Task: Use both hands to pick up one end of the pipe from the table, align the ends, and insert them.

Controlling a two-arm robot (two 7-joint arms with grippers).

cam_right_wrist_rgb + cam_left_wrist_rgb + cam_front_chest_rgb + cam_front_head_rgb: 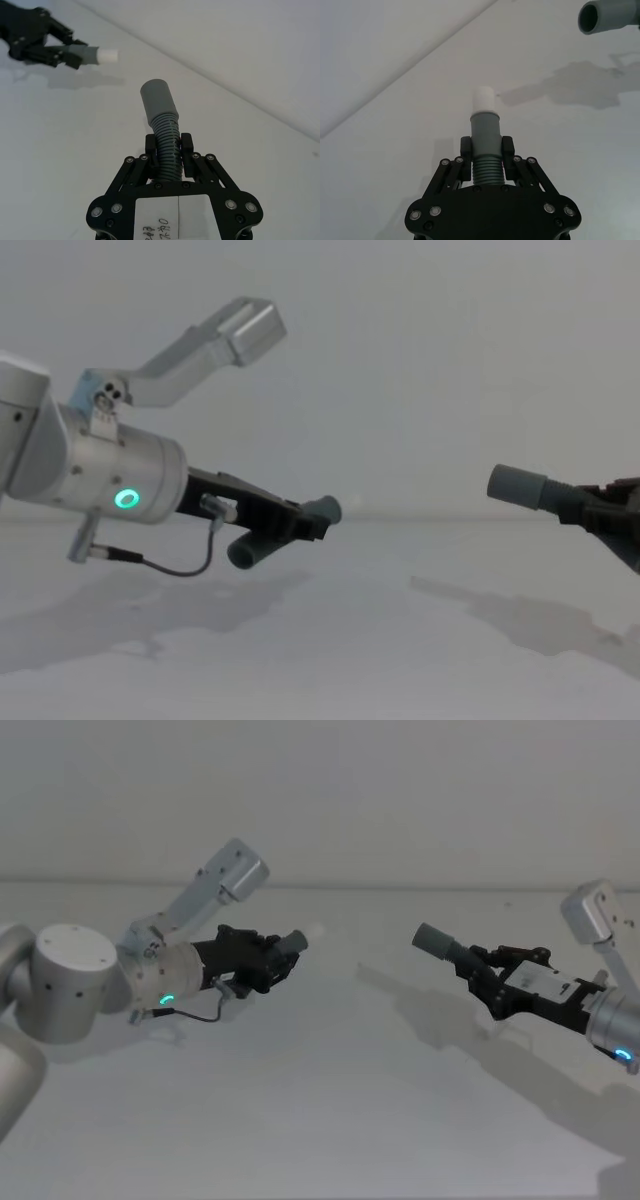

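Plain matte white table (320, 1120), grey shadows

Left gripper (272, 958), right gripper (480, 968) held aloft, facing each other (fingers (508, 150) clamped), well apart.

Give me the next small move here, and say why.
Probably ease the left gripper toward the right gripper, lining the hoses up: the left grips the white-tipped hose, the right the open-cuffed hose, both held above the table, with a gap between them.

Ribbed hose (487, 172) ends in a smooth matt cuff (485, 132); matt table (570, 165).
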